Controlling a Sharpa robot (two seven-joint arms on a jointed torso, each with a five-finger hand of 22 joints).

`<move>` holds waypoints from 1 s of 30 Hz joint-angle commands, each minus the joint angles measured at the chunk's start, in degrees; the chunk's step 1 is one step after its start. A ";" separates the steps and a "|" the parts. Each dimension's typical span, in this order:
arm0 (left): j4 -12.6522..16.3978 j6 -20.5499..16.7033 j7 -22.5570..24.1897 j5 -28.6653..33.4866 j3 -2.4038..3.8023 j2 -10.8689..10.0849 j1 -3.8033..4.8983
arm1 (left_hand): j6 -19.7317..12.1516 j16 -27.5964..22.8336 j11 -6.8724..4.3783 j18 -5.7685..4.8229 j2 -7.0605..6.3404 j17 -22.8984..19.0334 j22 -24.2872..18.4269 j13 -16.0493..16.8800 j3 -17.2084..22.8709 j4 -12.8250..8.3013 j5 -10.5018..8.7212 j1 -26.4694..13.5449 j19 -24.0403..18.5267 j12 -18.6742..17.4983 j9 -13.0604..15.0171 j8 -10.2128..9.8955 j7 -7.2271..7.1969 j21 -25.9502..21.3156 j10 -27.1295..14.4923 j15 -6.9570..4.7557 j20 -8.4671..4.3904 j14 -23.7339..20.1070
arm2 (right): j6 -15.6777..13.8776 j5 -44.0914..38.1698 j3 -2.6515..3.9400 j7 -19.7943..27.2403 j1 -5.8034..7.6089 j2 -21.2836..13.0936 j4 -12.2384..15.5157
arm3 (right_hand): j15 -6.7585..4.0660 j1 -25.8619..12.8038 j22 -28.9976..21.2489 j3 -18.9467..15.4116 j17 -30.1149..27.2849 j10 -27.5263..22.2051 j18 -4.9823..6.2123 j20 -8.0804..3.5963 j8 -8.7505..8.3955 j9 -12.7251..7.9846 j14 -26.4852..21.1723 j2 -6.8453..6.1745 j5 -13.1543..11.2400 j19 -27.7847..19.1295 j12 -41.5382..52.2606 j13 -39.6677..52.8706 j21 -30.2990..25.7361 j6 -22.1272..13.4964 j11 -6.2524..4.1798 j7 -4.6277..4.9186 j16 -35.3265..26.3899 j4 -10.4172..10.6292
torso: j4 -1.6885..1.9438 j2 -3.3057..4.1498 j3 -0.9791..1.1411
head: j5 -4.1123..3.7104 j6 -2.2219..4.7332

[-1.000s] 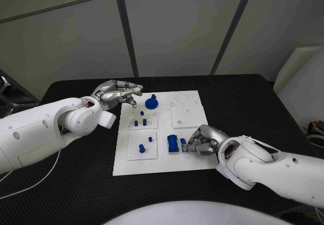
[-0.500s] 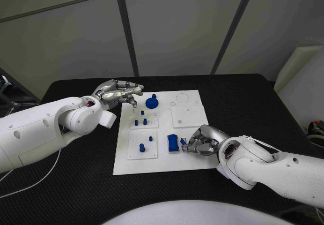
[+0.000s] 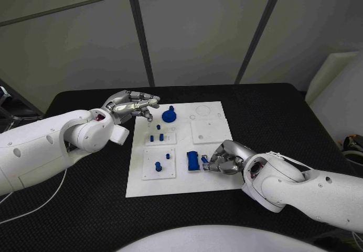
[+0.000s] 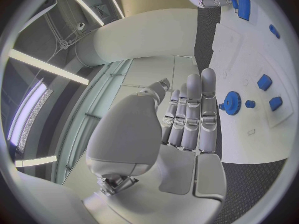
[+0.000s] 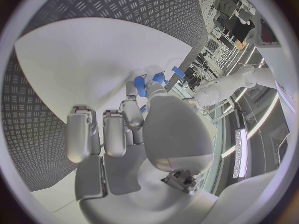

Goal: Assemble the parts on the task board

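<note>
Movement since a second ago is slight: my right hand [image 3: 224,158], at five o'clock on the white board [image 3: 212,181], has stayed beside the blue block [image 3: 193,160], pinching a small blue piece whose seating I cannot see, while my left hand [image 3: 134,105] hovers curled, empty, at ten o'clock.

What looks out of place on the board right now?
The small blue piece at the right hand is tilted. The task board lies flat on the table, and blue parts, including the gear, sit on it. The right robot hand is at the blue block.
</note>
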 commanded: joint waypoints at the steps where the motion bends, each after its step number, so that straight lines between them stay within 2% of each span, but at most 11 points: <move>1: 0.06 0.74 0.05 0.11 0.03 0.07 0.09 | -0.46 0.17 0.10 -1.05 0.28 -0.08 -0.07 0.04 -0.29 -0.18 -0.10 0.28 0.03 0.34 -0.04 0.21 -0.03 -0.24 -0.43 0.16 0.16 -0.40 | 0.41 -1.32 -0.03 -0.21 0.01 0.11 0.07 | -0.55 -1.73 8.35 -1.25 3.85 0.49 -0.93 -0.25 0.58 0.44 3.80 0.90 1.24 0.34 0.77 0.50 0.43 0.55 -0.30 -0.13 0.38 0.09 | 0.01 0.02 0.02 | -0.11 0.02; 4: 0.04 0.77 0.03 0.11 0.03 0.08 0.09 | -0.46 0.17 0.10 -1.05 0.28 -0.08 -0.07 0.04 -0.29 -0.18 -0.10 0.28 0.03 0.34 -0.04 0.21 -0.03 -0.24 -0.43 0.16 0.16 -0.40 | 0.30 -1.40 -0.03 -0.12 0.01 0.17 0.07 | -0.67 -5.27 8.61 -2.82 4.13 1.06 -1.00 -0.40 1.05 0.94 3.87 2.22 2.58 0.58 1.87 1.34 0.66 0.69 -0.42 -0.34 0.56 0.25 | 0.03 0.02 0.01 | -0.16 0.04; 12: 0.05 0.76 0.01 0.11 0.03 0.05 0.09 | -0.46 0.17 0.10 -1.05 0.28 -0.08 -0.07 0.04 -0.29 -0.18 -0.10 0.28 0.03 0.34 -0.04 0.21 -0.03 -0.24 -0.43 0.16 0.16 -0.40 | 0.44 -1.93 -0.02 -0.57 0.01 0.30 -0.24 | -0.96 -5.80 9.26 -3.19 4.82 1.94 -1.20 -0.64 1.78 1.52 4.02 3.52 3.41 1.19 3.86 2.85 1.29 1.18 -0.81 -0.76 1.00 0.12 | 0.04 -0.02 -0.02 | -0.17 0.06; 21: 0.04 0.78 -0.04 0.11 0.03 0.01 0.09 | -0.46 0.17 0.10 -1.05 0.28 -0.08 -0.07 0.04 -0.29 -0.18 -0.10 0.28 0.03 0.34 -0.04 0.21 -0.03 -0.24 -0.43 0.16 0.16 -0.40 | 0.45 -2.23 -0.02 -0.61 0.01 0.57 -0.28 | -1.05 -5.95 9.44 -3.50 4.97 2.11 -1.25 -0.74 1.98 1.71 4.06 3.52 3.44 1.36 4.18 3.11 1.47 1.21 -0.88 -0.81 1.10 0.15 | -0.02 0.06 0.00 | -0.10 0.10; 30: 0.04 0.75 -0.08 0.11 0.03 -0.01 0.09 | -0.53 0.16 0.12 -1.06 0.29 -0.13 -0.12 0.02 -0.31 -0.20 -0.10 0.33 0.00 0.42 -0.04 0.25 0.00 -0.29 -0.53 0.19 0.17 -0.49 | -0.55 -2.09 -0.02 0.93 0.01 0.19 -0.15 | -1.07 -6.71 9.32 -4.69 4.81 1.97 -1.21 -0.83 2.26 2.08 4.01 3.15 1.99 1.23 3.84 2.99 1.32 0.86 -0.86 -0.78 1.00 0.13 | 0.04 -0.01 -0.01 | -0.18 0.09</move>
